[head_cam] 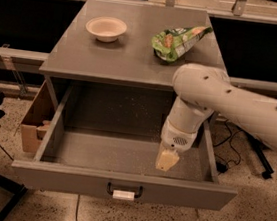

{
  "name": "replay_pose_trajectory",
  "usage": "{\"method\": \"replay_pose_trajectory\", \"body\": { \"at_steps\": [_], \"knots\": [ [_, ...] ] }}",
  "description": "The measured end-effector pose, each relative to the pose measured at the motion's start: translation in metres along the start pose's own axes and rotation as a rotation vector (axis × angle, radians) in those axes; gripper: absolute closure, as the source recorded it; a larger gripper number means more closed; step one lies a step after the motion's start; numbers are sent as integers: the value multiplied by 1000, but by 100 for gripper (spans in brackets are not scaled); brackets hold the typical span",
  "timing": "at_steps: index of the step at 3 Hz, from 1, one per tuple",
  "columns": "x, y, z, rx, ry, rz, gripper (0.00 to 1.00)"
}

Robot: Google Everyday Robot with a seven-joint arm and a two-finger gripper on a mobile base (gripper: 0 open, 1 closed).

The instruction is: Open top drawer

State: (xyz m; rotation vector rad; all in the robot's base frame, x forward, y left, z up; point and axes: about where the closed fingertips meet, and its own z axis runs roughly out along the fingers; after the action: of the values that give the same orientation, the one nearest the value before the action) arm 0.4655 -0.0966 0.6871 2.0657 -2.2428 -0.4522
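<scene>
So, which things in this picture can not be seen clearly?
Camera view: the arm hides the right rear part of the top drawer, where the claw hangs inside.
White tag on the drawer front: any writing too small.
Cardboard box at left: contents mostly hidden behind the drawer's side wall.

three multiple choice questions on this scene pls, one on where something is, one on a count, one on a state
1. Where is the gripper?
A. over the right front part of the top drawer
B. on the floor
C. against the back wall

2. How many things lie on the cabinet top?
A. one
B. two
C. four

3. The top drawer is
A. shut
B. pulled out
C. lying on the floor

Answers:
1 A, the gripper hangs over the drawer's grey floor.
2 B, a white bowl and a green snack bag.
3 B, its grey inside shows.
</scene>
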Motion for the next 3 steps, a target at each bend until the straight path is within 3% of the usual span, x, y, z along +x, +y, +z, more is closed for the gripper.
{"method": "replay_pose_trajectory", "body": {
  "at_steps": [1,2,3],
  "knots": [
    [4,19,21,-17,-44,9,100],
    [4,19,20,-17,-44,9,100],
    [10,39,30,-48,-45,33,100]
  ]
}}
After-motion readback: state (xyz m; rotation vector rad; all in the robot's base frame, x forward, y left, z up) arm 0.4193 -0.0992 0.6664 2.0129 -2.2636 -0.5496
